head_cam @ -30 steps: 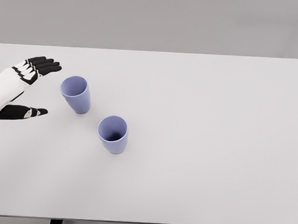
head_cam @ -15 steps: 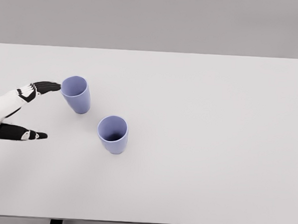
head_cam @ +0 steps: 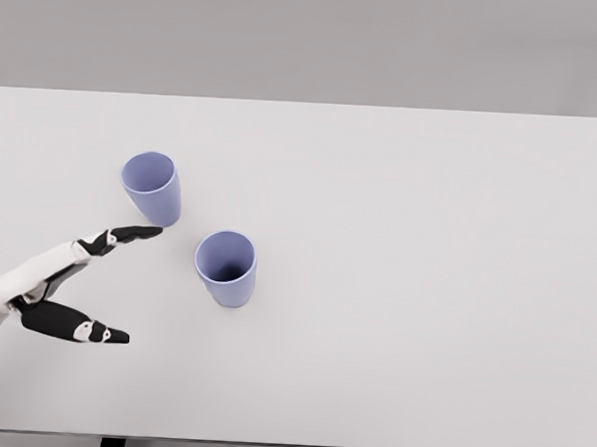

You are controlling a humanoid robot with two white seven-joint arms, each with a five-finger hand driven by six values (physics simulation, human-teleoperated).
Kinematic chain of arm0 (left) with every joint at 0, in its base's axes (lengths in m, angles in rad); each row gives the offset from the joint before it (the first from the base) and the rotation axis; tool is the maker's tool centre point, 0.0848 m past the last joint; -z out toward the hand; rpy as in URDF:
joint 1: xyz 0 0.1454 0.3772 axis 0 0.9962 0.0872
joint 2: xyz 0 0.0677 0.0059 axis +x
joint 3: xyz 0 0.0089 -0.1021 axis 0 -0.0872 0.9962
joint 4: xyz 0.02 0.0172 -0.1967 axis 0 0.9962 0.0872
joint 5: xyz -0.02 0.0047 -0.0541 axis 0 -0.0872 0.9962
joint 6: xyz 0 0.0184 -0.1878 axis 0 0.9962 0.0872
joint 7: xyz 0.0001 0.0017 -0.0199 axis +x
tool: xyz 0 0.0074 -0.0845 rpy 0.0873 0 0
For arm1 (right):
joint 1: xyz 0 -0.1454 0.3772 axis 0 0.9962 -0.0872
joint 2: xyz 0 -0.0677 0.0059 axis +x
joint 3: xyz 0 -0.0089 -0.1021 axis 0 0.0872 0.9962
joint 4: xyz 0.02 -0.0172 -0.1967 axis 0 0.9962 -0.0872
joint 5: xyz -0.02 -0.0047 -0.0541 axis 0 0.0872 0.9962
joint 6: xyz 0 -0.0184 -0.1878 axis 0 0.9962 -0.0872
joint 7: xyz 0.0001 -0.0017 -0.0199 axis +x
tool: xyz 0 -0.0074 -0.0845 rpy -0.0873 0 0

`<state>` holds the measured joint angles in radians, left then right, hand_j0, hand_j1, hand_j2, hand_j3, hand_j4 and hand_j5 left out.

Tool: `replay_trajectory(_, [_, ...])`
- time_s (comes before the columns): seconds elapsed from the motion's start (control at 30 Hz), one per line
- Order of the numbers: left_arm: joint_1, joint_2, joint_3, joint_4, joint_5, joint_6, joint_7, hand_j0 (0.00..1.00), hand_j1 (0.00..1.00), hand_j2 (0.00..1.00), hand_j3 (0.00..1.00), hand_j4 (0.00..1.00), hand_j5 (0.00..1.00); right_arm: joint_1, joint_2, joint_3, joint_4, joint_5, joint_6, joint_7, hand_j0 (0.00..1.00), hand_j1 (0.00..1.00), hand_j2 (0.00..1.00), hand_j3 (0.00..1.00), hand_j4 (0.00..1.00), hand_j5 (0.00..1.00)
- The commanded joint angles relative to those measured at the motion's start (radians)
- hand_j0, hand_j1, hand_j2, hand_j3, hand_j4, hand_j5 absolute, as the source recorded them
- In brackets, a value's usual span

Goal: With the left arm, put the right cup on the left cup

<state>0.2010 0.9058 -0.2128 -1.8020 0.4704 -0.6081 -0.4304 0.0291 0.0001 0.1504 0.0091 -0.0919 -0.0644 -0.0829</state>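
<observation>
My left hand (head_cam: pixel 80 282) had its fingers (head_cam: pixel 128 234) and thumb spread wide, holding nothing, opened toward the right cup (head_cam: pixel 226 268) at its three o'clock, apart from it. I judged that spread was meant to take the cup's side. The left cup (head_cam: pixel 152 187) stood upright near the fingertips' twelve o'clock, close by. The white table (head_cam: pixel 425 290) lay bare toward three o'clock, its edges distant.
</observation>
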Motion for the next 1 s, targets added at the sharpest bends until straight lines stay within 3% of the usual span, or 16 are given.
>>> replay_trajectory(0.0, [0.000,-0.061,-0.011,0.000,0.013,0.024,-0.001,1.00,1.00,1.00,1.00,1.00,1.00,0.000,0.000,0.000,0.000,0.000,0.000,0.000,1.00,1.00,1.00,1.00,1.00,1.00])
replay_trajectory(0.13, [-0.012,-0.131,-0.011,0.001,0.014,0.197,-0.001,1.00,1.00,1.00,1.00,1.00,1.00,0.000,0.000,0.000,0.000,0.000,0.000,0.000,1.00,1.00,1.00,1.00,1.00,1.00])
replay_trajectory(0.37, [-0.034,-0.177,-0.011,0.001,0.010,0.389,-0.001,1.00,1.00,1.00,1.00,1.00,1.00,0.000,0.000,0.000,0.000,0.000,0.000,0.000,1.00,1.00,1.00,1.00,1.00,1.00])
replay_trajectory(0.8, [-0.091,-0.255,-0.013,0.012,0.005,0.476,0.002,1.00,1.00,1.00,1.00,1.00,1.00,0.000,0.000,0.000,0.000,0.000,0.000,0.000,1.00,1.00,1.00,1.00,1.00,1.00])
replay_trajectory(0.97, [-0.103,-0.289,-0.013,0.016,-0.032,0.478,0.002,1.00,1.00,1.00,1.00,1.00,1.00,0.000,0.000,0.000,0.000,0.000,0.000,0.000,1.00,1.00,1.00,1.00,1.00,1.00])
